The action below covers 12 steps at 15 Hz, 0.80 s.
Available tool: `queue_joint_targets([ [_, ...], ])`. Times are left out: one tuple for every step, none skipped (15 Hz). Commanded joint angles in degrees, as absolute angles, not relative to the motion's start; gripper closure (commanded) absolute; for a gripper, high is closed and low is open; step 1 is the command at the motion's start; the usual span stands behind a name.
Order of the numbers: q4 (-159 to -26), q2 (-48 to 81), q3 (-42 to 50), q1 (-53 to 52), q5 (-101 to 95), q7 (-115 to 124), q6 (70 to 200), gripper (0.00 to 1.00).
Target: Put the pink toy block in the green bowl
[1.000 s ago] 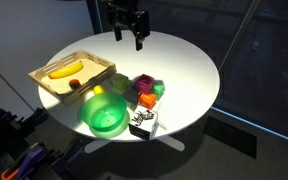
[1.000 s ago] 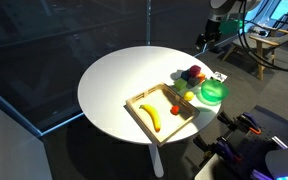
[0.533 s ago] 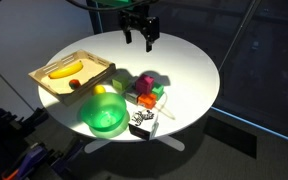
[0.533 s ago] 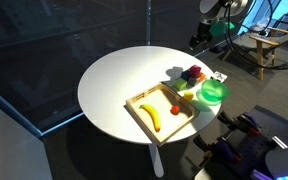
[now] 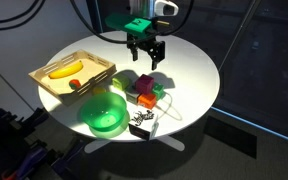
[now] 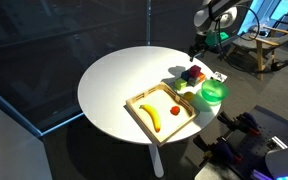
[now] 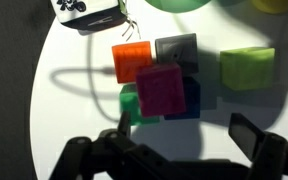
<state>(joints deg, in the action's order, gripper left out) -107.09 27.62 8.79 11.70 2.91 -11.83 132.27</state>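
The pink toy block [image 7: 162, 90], a deep magenta cube, sits on top of a tight cluster of coloured blocks; it also shows in both exterior views [image 5: 144, 83] [image 6: 194, 71]. The green bowl [image 5: 104, 111] [image 6: 214, 92] stands beside the cluster at the table's edge, and only its rim [image 7: 179, 4] shows in the wrist view. My gripper [image 5: 148, 55] [image 6: 193, 50] is open and empty, hovering above the table just beyond the cluster. In the wrist view its fingers [image 7: 179, 135] are spread wide, just short of the pink block.
Around the pink block are an orange block [image 7: 132, 60], a grey block [image 7: 176, 50], a light green block [image 7: 247, 68], a small green block [image 7: 130, 104] and a dark blue block [image 7: 190, 100]. A black-and-white box stands nearby. A wooden tray [image 5: 54, 86] holds a banana [image 5: 66, 69].
My gripper has come down and moved across the table toward the block cluster, staying open. The blocks and bowl have not moved.
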Motion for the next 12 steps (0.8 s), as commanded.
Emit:
queue_joint_targets([
  [-104.8,30.1,7.5,14.2,3.1,-13.9,131.3,0.0],
  [-104.8,30.5,7.4,14.5,3.1,-14.2,131.4,0.0],
  [-104.9,30.8,7.3,14.8,3.1,-14.5,131.4,0.0],
  [-104.9,31.1,7.3,15.1,3.1,-14.8,131.5,0.0],
  [-105.0,31.3,7.2,15.3,3.1,-15.1,131.6,0.0],
  [-105.0,31.5,7.1,15.5,3.1,-15.3,131.6,0.0],
  [-105.2,31.6,7.1,15.6,3.0,-15.7,132.0,0.0],
  [-105.2,31.8,7.1,15.7,2.8,-15.7,132.0,0.0],
  [-105.3,32.0,7.1,15.7,2.6,-16.1,132.2,0.0],
  [-105.3,32.2,7.0,15.7,2.5,-16.5,132.5,0.0],
  [-105.2,32.4,7.0,15.7,2.3,-16.9,132.5,0.0],
  [-105.1,32.7,7.0,15.5,1.9,-17.2,132.7,0.0],
])
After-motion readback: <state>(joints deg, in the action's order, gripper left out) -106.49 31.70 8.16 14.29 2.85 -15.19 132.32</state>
